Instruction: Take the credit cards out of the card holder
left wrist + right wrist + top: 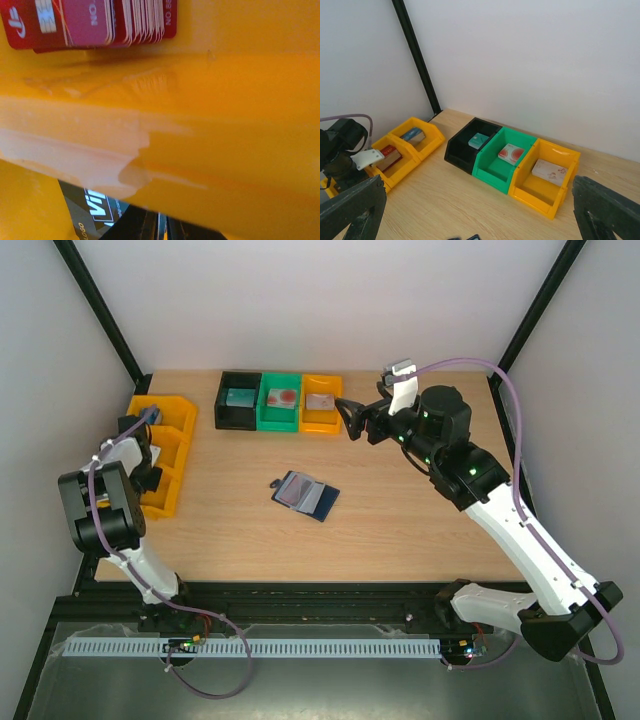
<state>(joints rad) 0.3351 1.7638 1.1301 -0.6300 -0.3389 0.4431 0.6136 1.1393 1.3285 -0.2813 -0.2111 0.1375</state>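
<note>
1. Hard against the left wrist lens is a wall of the long yellow bin [225,125], which sits at the left edge of the bench [400,510]. On one side of that wall lies a fanned stack of red cards [90,22], on the other a dark card [95,210] with white lettering.
2. Three smaller bins stand side by side along the back. The black bin [460,152] holds a teal pack [481,140], the green bin [492,172] a red-and-white pack [510,154], and the small yellow bin [535,195] a pale pack [549,172].
3. The card holder [318,502] lies open mid-bench, well apart from every bin, with a reddish credit card [293,492] showing in its pockets.
4. The left end effector [161,229] is down in the long yellow bin, its fingers drawn together to a thin slit (whether they pinch anything, I cannot tell). The right end effector [350,420] hangs near the small yellow bin, spread wide and holding nothing.
5. Only the top view shows the holder's inside. Only the left wrist view shows the lettering on the cards.
</note>
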